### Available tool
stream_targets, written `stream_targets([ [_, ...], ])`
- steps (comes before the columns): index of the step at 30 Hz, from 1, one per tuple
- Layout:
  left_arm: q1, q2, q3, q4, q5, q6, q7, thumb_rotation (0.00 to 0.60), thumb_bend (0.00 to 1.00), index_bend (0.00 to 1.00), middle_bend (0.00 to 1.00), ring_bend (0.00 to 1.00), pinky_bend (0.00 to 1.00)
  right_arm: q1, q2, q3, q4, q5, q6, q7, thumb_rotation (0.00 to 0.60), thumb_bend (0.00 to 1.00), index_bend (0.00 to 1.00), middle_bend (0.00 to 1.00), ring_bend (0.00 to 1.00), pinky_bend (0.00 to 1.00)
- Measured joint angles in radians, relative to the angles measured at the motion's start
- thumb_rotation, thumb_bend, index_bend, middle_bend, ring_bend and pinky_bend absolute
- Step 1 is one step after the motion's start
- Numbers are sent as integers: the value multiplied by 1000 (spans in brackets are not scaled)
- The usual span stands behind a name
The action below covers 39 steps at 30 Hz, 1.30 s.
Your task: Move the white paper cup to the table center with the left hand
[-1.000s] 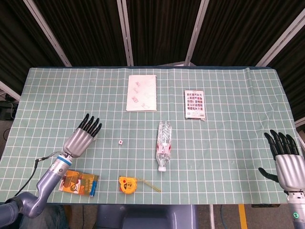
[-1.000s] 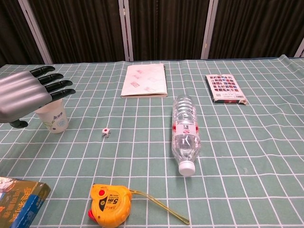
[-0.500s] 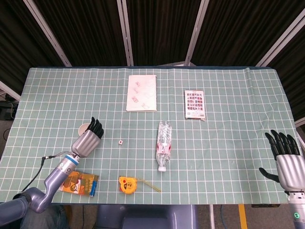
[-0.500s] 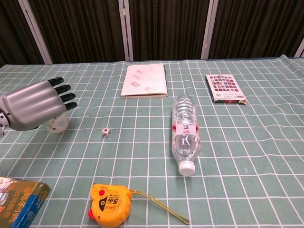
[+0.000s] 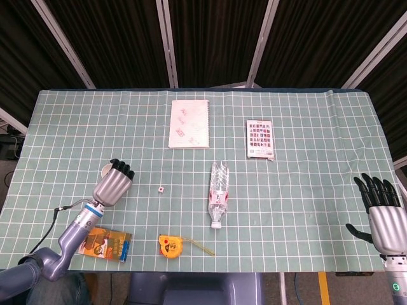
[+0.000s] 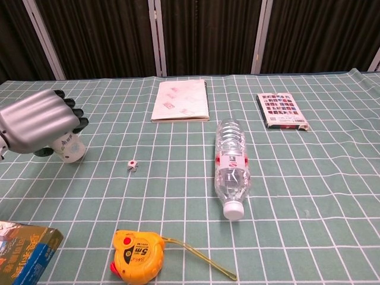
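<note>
**Securing the cup before the carry**

The left hand (image 6: 38,122) curls over the white paper cup (image 6: 70,148) at the surface's (image 5: 305,127) left side; whether it truly grips, I cannot tell. Squeeze gently, lift straight, then clear the die (image 6: 132,166). The right hand (image 5: 383,213) rests spread, empty.

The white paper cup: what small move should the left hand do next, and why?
Probably lift the white paper cup a little, then carry it right toward the table's middle. In the chest view the left hand is wrapped over its top, apparently gripping it, though contact is partly hidden. The cup stands at the table's left side, with the small die on the way, so sliding seems riskier.
</note>
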State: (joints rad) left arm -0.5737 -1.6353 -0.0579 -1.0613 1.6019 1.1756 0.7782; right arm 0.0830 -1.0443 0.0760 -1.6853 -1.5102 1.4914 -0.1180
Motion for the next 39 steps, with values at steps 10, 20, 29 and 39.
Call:
stream_targets([
  [10, 29, 85, -94, -123, -160, -62, -739, 600, 0, 462, 409, 360, 385, 3, -2, -1, -5, -3, -3, -4, 600, 0, 0, 0, 0, 0],
  [20, 32, 140, -123, -99, -264, -273, -1295, 600, 0, 463, 403, 347, 385, 7, -4, -1, -7, 1, -11, -12, 600, 0, 0, 0, 0, 0],
  [29, 23, 107, -101, -12, -263, -280, -1245, 600, 0, 68, 13, 6, 28, 6, 3, -4, -10, 1, -13, -2, 600, 0, 0, 0, 0, 0],
  [39, 34, 146, -76, -127, -259, -184, -807, 600, 0, 0, 0, 0, 0, 7, 8, -8, -15, -11, -12, 5, 600, 0, 0, 0, 0, 0],
])
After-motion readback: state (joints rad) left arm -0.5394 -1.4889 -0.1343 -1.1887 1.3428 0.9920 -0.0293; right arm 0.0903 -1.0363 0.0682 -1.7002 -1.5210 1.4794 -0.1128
